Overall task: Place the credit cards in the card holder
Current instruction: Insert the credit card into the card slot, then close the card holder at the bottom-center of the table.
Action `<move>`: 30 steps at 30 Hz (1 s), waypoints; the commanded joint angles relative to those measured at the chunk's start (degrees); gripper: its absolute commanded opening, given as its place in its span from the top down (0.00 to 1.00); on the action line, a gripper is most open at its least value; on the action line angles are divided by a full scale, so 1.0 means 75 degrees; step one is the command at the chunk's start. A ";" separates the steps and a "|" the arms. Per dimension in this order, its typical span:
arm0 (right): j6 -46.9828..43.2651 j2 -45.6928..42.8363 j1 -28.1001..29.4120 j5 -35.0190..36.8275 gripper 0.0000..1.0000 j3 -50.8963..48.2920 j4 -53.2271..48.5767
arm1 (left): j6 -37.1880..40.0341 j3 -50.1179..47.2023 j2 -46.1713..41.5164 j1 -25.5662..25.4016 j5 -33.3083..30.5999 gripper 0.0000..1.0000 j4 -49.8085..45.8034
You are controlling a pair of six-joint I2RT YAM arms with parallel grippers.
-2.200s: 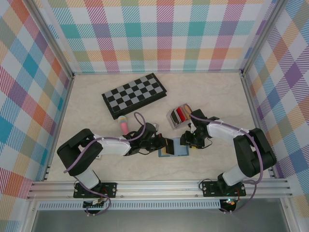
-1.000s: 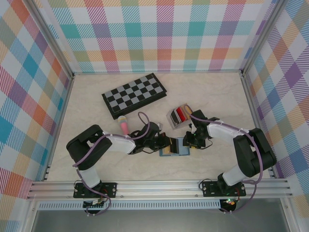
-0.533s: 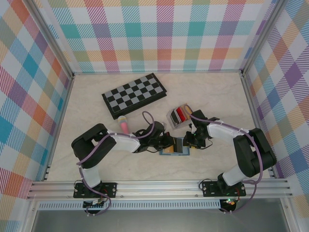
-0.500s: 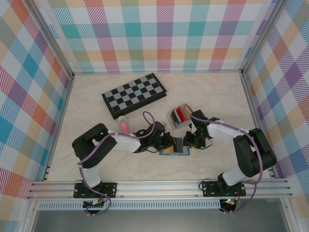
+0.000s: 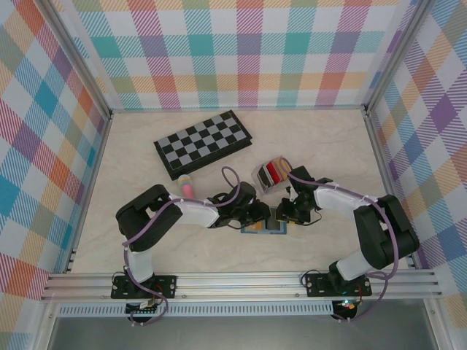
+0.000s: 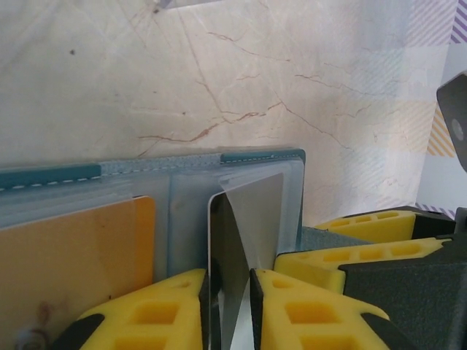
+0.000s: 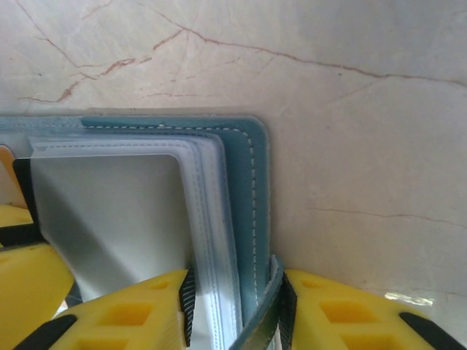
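Note:
The teal card holder [image 5: 263, 228] lies open on the table between both grippers. A tan-yellow card [image 6: 73, 255] sits in its left pocket. A dark, shiny card [image 6: 248, 219] stands on edge with its front end inside the right clear pocket. My left gripper [image 6: 228, 281] straddles this card's rear; its pads stand slightly wider than the card, so it is open. My right gripper [image 7: 235, 284] is partly open around the card holder's [image 7: 248, 182] right edge, with the teal cover and the clear sleeves between its fingers. More credit cards [image 5: 273, 171], red and black, lie in the grey tray.
The grey tray [image 5: 257, 177] sits just behind the grippers. A folded chessboard [image 5: 203, 143] lies further back on the left. A small pink object [image 5: 187, 189] lies beside the left arm. Metal rails edge the table on both sides.
My left arm has moved right, carrying the dark card into the card holder's pocket. Its jaws have loosened on the card. The right gripper has stayed open at the edge.

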 commanded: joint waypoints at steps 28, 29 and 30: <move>-0.0095 0.0165 0.0093 0.0443 0.71 0.0621 -0.0839 | 0.1312 -0.0089 -0.1713 0.0821 -0.0736 0.29 -0.3498; -0.0095 0.0215 0.0101 0.0418 0.71 0.0625 -0.0809 | 0.1284 -0.0068 -0.1606 0.0830 -0.0700 0.29 -0.3481; -0.0084 0.0266 0.0100 0.0405 0.71 0.0634 -0.0782 | 0.1255 -0.0043 -0.1495 0.0825 -0.0678 0.29 -0.3481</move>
